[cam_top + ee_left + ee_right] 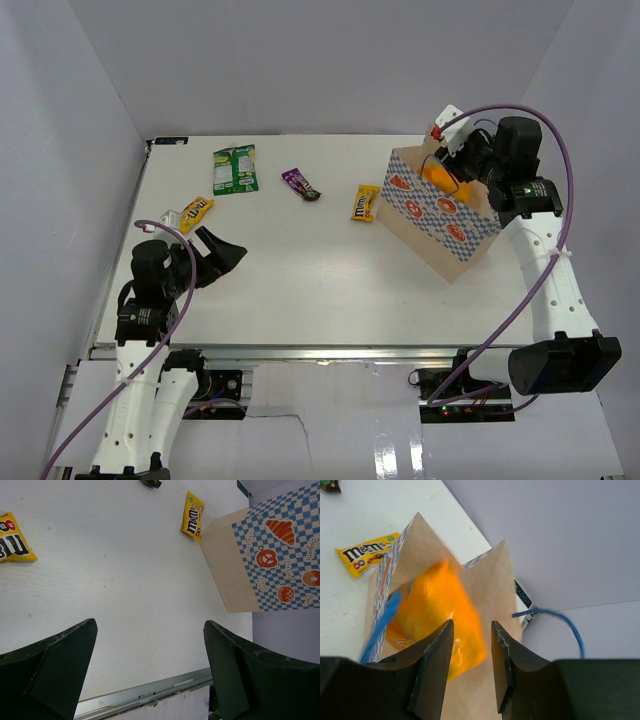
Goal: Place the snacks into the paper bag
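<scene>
Snacks are seen scattered in the top external view. A flat green packet [234, 168], a small purple packet [300, 184], a yellow M&M's pack [365, 203] and a second yellow pack [196, 212] are seen lying on the white table [300, 290]. A crinkly orange pouch [440, 178] is lodged in the mouth of the tan kraft paper bag [445, 225] with its blue-white checkered front. The bag is stood upright at the right, mouth open, so that it can be filled from above, and the right gripper [468, 165] is held over that opening. The left gripper [222, 245] is held well up at the near left, well apart from the bag.

From the left wrist, its fingers are shown spread wide with nothing between them. The yellow M&M's pack is seen just beside the bag's plain side.

From the right wrist, the fingers are shown narrowly parted above the open bag, with the orange pouch blurred beneath them. No pinch on it can be made out, so the drop is judged to be under way.
</scene>
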`<state>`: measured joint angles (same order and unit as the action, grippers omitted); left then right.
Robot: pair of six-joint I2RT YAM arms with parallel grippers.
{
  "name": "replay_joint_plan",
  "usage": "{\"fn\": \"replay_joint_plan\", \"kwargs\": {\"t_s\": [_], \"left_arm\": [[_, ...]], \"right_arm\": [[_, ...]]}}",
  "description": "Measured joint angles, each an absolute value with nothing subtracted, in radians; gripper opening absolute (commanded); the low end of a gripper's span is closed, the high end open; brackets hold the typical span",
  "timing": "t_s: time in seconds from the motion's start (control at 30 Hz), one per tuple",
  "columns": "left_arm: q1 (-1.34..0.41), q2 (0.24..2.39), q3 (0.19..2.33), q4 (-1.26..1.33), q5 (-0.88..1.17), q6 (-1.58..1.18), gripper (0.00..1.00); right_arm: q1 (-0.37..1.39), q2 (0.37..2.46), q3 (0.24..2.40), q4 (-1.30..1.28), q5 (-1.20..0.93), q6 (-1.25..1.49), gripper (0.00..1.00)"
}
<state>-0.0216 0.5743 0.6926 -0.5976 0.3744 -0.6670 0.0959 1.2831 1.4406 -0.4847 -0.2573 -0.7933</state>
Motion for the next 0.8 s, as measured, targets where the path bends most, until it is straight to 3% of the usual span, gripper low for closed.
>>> {"fn": "replay_joint_plan", "kwargs": {"t_s": [0.07,0.3,0.43,0.67,0.8], "left_arm": [[-0.022,0.579,0.693,-0.597,0.375,-0.667,0.98],[-0.022,0.609,0.693,-0.571,0.388,-0.671,0.98],[-0.022,0.645,0.693,-0.547,0.401,-0.670,0.98],[-0.022,0.888,0.834,-0.578,0.294,-0.590,0.98],[-0.022,1.080,0.965,-0.582,0.132,-0.479,0.98]], "right_arm": [[0.096,1.275,1.442,-0.466,-0.255,-0.796,0.54],[0.096,1.270,1.493,-0.447,-0.241,-0.806,0.66],[0.096,1.304,1.632,-0.453,-0.250,-0.791,0.72],[0.151,1.472,2.054,-0.574,-0.435,-0.721,0.82],[0.334,1.520,2.054,-0.729,-0.554,-0.733,0.83]]}}
